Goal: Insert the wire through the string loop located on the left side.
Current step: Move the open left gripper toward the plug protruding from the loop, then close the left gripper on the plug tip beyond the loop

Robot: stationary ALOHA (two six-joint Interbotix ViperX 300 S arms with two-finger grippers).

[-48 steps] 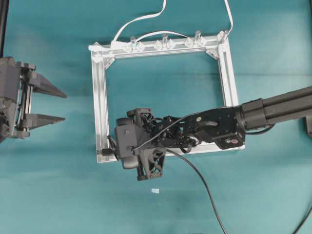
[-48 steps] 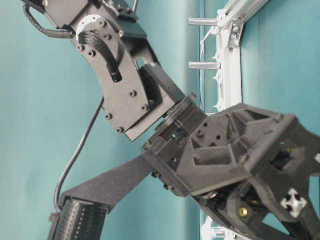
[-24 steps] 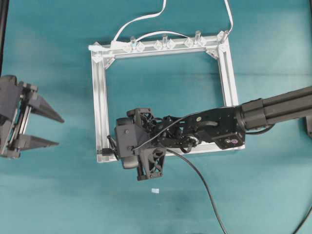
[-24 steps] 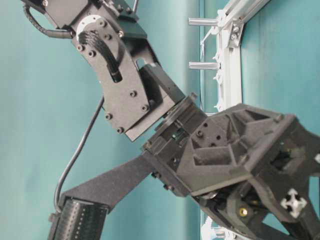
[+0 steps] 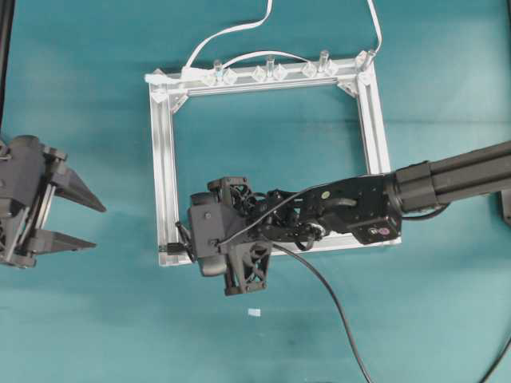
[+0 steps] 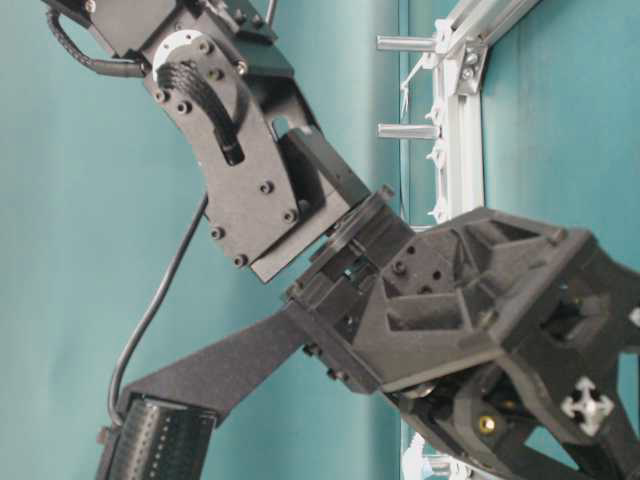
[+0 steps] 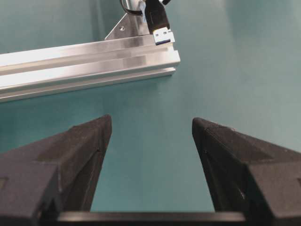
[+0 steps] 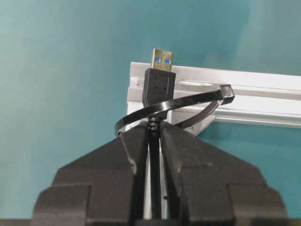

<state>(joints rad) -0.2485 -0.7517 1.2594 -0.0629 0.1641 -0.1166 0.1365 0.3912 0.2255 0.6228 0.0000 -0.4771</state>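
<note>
Even, bright lighting was seen, soft shadows, glare on the aluminium frame, nearby finger blurred.

Teal table, silver frame, black wire with silver-and-blue tip, black string loop, white cable

The desk is covered edge to edge in a teal surface. A rectangular silver aluminium frame lies flat on it, nearer the far edge than the near one (its far bar carries several small clear clips). A white cable trails from that bar toward the far edge. A small pale scrap lies just nearside of the frame.
</note>
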